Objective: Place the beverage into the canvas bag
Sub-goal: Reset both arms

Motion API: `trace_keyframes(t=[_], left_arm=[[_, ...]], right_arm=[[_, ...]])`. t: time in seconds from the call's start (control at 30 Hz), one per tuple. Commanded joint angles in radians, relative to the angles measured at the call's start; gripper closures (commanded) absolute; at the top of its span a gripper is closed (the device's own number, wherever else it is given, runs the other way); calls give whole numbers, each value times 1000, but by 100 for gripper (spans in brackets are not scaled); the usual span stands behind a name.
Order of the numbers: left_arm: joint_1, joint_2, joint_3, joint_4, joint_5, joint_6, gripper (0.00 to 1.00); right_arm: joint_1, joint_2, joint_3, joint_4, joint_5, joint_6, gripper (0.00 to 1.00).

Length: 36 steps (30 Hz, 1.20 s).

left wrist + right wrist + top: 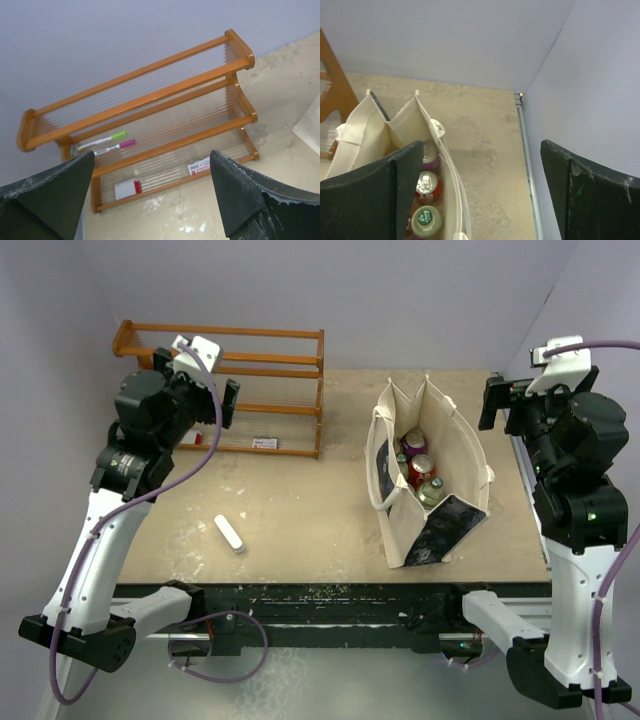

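Canvas bag (402, 530) holding cans (421, 469), apart, left of right gripper (480, 144).

Our white-and-black jointed left arm (95, 540) rises from its base, leans inward and folds at the elbow. Its black two-finger left gripper (222, 398) (152, 160) is held high, jaws spread wide and holding nothing. Our white-and-black jointed right arm (575, 570) stands nearly upright. Its black two-finger right gripper (495, 400) (482, 147) is also raised, with its jaws wide apart and empty.

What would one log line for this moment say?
left gripper: open, empty | right gripper: open, empty | canvas bag: standing open, cans inside
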Motion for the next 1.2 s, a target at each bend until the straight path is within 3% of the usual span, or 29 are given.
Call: trace_keyframes(t=[0.0,0.2,0.43,0.63,1.17], left_arm=[[5,-43,-167,200,13,-45,1],[51,-42,-188,188,-5,-63,1],[94,-68,-146,105,95,-66,1],[115,-70,-121,81,153,-77,1],[135,-97,-144,77,137,-77,1]], right_arm=[[-12,-50,-98,134,75,25,0],[-29,-94,-173,165,22,49,0],[-87,-182,-297,211,-6,48,0],[-113,-200,-302,205,-40,43,0],[-123,-192,-312,211,-4,37,0]])
